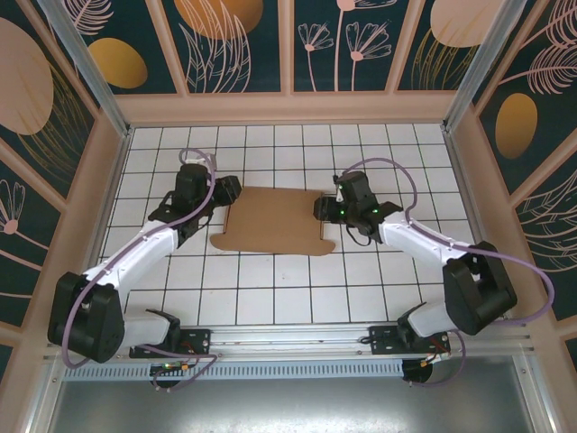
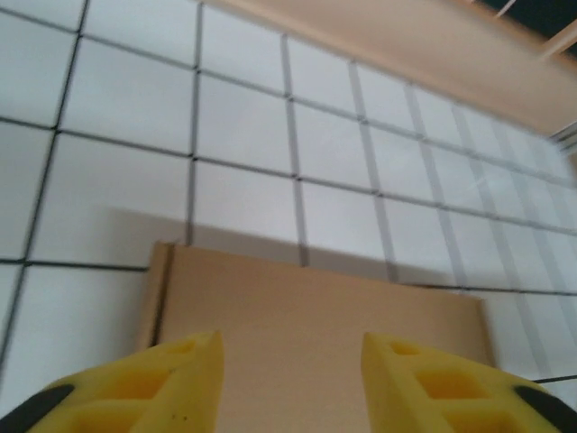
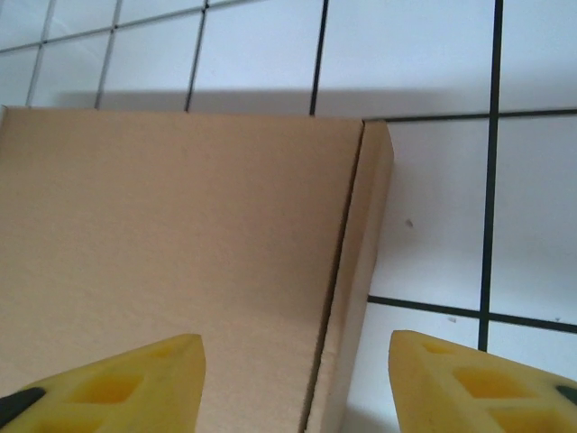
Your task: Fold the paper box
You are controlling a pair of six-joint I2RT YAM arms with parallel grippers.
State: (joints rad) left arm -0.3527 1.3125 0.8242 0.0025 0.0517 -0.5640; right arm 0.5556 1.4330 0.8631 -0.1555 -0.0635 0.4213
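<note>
1. The left jaws stood partly open, their yellow fingers [image 2: 171, 379] set apart at the bottom of the left wrist view and gripping nothing. The paper box [image 2: 315, 307] lay under the gap.
2. The right jaws were open as well, with yellow fingers [image 3: 135, 379] in the lower corners of the right wrist view and nothing clamped between them.
3. Below the right jaws, a crease ran down the cardboard, and a narrow side wall stood just right of it.
4. In the top view the box was a shallow brown box with its lid lying over it, at frame centre on the white tiled table [image 1: 270, 289]. The left jaws were at its upper left edge and the right jaws at its right edge.
5. Whether either pair touched the cardboard could not be told.
</note>
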